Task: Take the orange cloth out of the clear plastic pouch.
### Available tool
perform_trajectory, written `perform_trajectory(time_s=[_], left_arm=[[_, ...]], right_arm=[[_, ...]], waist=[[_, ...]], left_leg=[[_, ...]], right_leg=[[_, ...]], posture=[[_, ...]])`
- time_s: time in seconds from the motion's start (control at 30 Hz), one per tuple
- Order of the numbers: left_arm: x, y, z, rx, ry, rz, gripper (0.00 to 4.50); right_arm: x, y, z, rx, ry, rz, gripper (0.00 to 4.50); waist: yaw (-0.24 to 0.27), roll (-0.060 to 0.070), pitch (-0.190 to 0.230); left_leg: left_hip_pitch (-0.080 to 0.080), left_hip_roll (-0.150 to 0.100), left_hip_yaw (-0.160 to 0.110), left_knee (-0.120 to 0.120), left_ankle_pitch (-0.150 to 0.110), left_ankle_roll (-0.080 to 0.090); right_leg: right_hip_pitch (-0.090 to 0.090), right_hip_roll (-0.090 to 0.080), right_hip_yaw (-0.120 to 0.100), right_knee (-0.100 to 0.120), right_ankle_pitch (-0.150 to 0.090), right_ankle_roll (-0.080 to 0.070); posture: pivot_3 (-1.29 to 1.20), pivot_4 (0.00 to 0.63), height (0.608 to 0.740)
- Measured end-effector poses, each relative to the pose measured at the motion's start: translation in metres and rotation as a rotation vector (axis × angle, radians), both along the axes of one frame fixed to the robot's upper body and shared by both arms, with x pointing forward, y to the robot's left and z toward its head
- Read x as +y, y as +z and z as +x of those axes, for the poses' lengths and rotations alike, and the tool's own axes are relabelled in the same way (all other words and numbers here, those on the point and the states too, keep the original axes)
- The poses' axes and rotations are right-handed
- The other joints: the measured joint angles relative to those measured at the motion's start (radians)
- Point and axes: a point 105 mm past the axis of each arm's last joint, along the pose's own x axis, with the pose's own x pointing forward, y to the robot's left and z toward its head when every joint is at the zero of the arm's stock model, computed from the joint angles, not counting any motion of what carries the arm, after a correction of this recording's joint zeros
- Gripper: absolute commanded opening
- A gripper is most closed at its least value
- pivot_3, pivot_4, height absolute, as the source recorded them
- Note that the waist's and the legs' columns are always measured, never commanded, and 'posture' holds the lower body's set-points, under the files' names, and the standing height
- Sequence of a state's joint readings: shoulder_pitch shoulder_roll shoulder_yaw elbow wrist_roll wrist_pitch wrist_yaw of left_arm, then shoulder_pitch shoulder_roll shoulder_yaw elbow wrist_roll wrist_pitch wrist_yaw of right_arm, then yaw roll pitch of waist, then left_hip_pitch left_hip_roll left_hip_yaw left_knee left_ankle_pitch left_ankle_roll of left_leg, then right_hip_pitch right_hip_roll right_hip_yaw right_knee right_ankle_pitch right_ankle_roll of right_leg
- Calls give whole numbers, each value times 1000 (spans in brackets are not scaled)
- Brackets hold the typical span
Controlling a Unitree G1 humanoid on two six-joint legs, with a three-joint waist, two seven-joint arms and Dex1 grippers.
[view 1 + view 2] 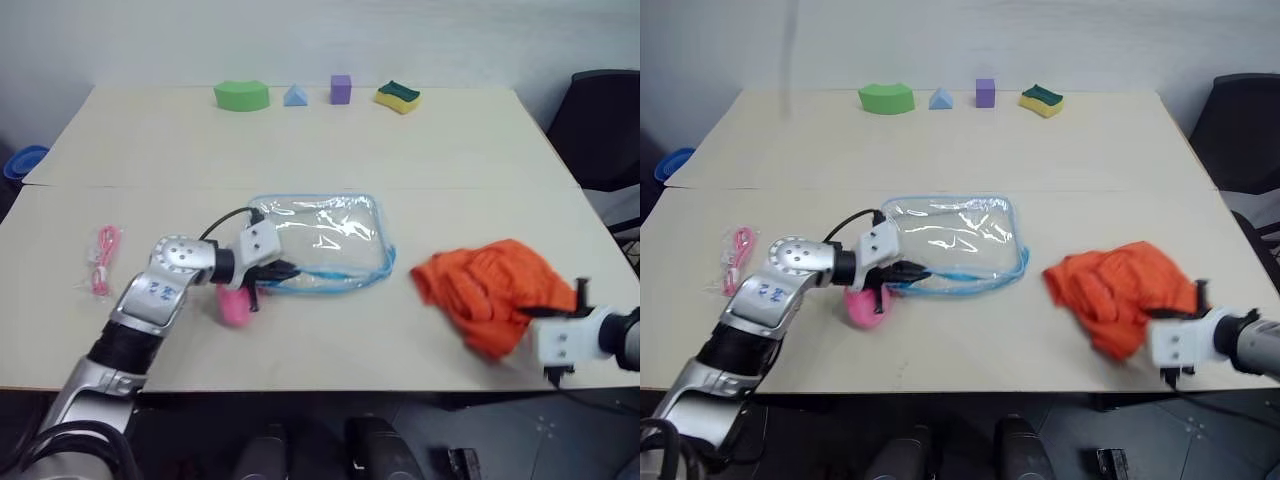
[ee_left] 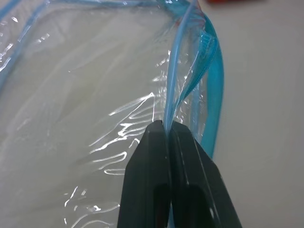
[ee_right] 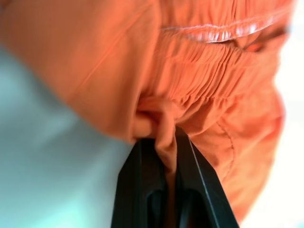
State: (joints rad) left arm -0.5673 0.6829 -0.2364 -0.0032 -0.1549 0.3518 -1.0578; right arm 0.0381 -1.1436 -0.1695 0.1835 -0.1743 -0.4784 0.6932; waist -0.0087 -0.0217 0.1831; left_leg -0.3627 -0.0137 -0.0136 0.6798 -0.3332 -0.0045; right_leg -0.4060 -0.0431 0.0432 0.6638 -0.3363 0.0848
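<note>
Orange cloth (image 1: 492, 291) lies bunched on the beige table (image 1: 320, 150) near its right front edge, fully out of the pouch (image 1: 322, 243) and just slightly apart from it. The right gripper (image 3: 164, 137) has its two black fingers pressed together on a fold of that cloth, close beside a gathered, elastic-looking band of the fabric. The pouch, clear plastic with blue zipper trim, lies flat near the middle of the table, to the left of the cloth, and looks empty, the tabletop showing through its wrinkled, shiny film. The left gripper (image 2: 168, 128) is clamped on the pouch's blue-trimmed edge at its front left corner, the fingers shut tight with the thin rim pinched between them; the zipper band curves away beside them. A pink plush charm (image 1: 233, 304) sits on the table just under and in front of that gripper, by the pouch's left end. Farther left, well apart from the pouch, a small pink packet (image 1: 103, 259) lies flat. Along the far edge of the table stands a row of four things: a green curved block (image 1: 241, 95), a small light blue triangular block (image 1: 295, 96), a purple cube (image 1: 341, 89) and a yellow-and-green sponge (image 1: 398, 96). Beyond the table's right side stands a dark chair (image 1: 600, 125), and past its left edge something blue (image 1: 24, 160) rests on the floor.
</note>
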Motion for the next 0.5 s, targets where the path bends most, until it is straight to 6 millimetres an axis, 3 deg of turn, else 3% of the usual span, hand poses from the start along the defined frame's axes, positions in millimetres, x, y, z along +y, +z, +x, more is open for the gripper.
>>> perform_trajectory(time_s=[0.13, 0.3, 0.4, 0.5], left_arm=[[-8, -6, -18, 22, -111, 11, 0], [-22, -4, -13, -9, -96, -13, 0], [-25, -2, -7, 7, -40, -47, 642], [-24, 5, -4, 58, 26, -127, 1552]], right_arm=[[20, 8, 32, -98, -101, 275, 29], [67, -14, 49, -40, -65, 374, 29], [74, -17, 49, -11, -70, 373, 725], [72, -21, 42, 45, -86, 387, 1703]], waist=[[-1, 0, 0], [8, 1, 0], [12, 1, 0], [10, 1, 0]], left_leg=[[-1, 0, -1, 0, 0, 0], [-8, 0, -2, 3, 0, 0], [-8, -1, -2, 3, -1, 1], [-9, -1, -3, 3, -1, 1]], right_leg=[[0, 0, -1, 0, 0, 0], [-5, -1, -2, 1, 0, 0], [-5, -2, -2, 1, 0, 0], [-5, -2, -2, 0, 0, 1]], posture=[[0, 150, 740], [0, 150, 740], [0, 150, 740], [0, 150, 740]])
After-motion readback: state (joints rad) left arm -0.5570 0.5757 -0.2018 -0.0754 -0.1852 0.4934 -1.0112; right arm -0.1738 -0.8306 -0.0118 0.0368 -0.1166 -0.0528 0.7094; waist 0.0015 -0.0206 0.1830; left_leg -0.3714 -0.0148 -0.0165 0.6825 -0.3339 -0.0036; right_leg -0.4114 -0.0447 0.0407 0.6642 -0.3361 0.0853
